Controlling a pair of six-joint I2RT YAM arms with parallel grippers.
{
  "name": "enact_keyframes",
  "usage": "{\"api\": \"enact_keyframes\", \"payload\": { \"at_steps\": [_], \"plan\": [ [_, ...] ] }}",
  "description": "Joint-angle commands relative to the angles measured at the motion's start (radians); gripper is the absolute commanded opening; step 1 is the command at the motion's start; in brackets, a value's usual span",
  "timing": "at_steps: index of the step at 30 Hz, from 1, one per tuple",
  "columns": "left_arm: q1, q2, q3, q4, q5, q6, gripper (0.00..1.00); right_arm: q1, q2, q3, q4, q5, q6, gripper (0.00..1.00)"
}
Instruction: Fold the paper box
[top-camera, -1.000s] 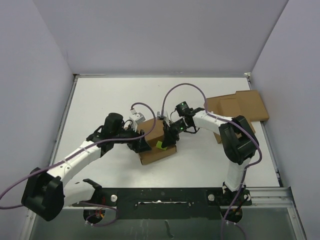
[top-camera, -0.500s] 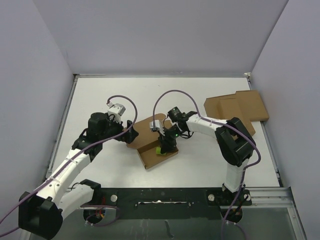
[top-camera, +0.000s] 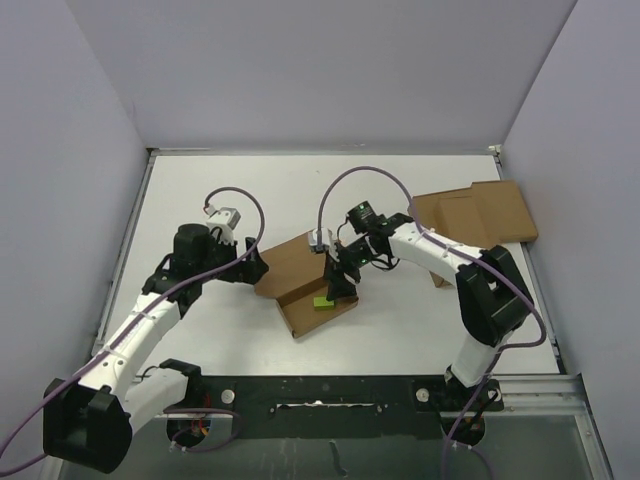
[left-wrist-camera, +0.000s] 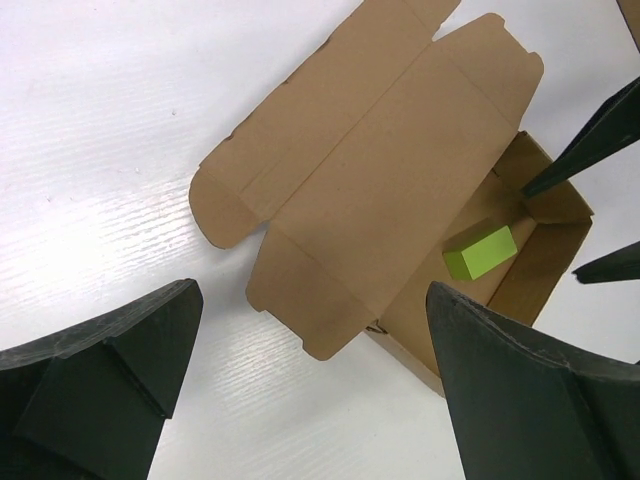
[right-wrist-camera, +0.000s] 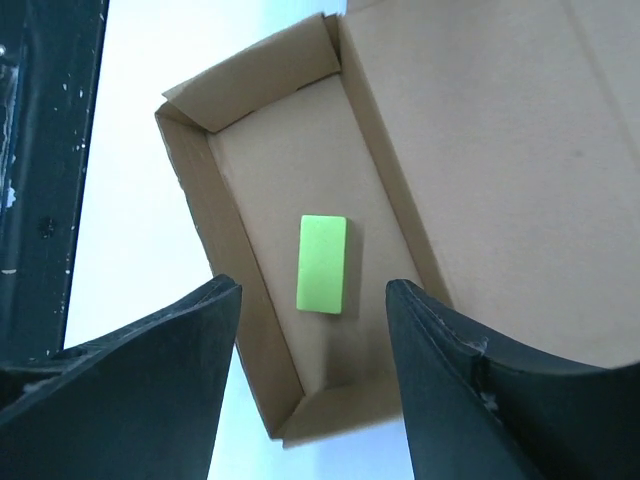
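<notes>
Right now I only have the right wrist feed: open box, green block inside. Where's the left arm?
Observer: The left gripper hovers just left of the box, beside its lid, jaws wide open, holding nothing.
Operator: Lid folded at all?
Observer: No. The left wrist view shows it spread open, side flaps unfolded.
Operator: Other clutter?
Observer: Loose cardboard at the far right of the top view, apart from the box.
</notes>
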Motion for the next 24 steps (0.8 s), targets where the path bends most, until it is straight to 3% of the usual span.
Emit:
{"api": "enact_keyframes", "payload": {
  "at_steps": [1,5,9,14,17,20,24],
  "plan": [
    [0.020,-0.027,0.042,0.017,0.006,-0.066,0.95,-0.056,-0.101,0.045,-0.019,-0.102,-0.018,0.61],
    [0.051,-0.057,-0.006,0.041,0.043,-0.212,0.87,-0.129,-0.167,0.031,0.019,-0.170,0.042,0.61],
    [0.066,-0.137,-0.164,0.111,0.018,-0.415,0.80,-0.218,-0.249,-0.015,0.115,-0.238,0.160,0.64],
    [0.072,-0.214,-0.298,0.233,-0.012,-0.552,0.72,-0.235,-0.267,-0.030,0.155,-0.289,0.221,0.64],
    [0.093,-0.178,-0.328,0.306,-0.001,-0.581,0.70,-0.235,-0.255,-0.028,0.157,-0.306,0.237,0.64],
    [0.155,-0.077,-0.356,0.446,0.100,-0.615,0.63,-0.235,-0.253,-0.029,0.159,-0.316,0.243,0.64],
    [0.202,0.048,-0.361,0.606,0.214,-0.621,0.61,-0.236,-0.250,-0.032,0.162,-0.313,0.243,0.64]
  ]
}}
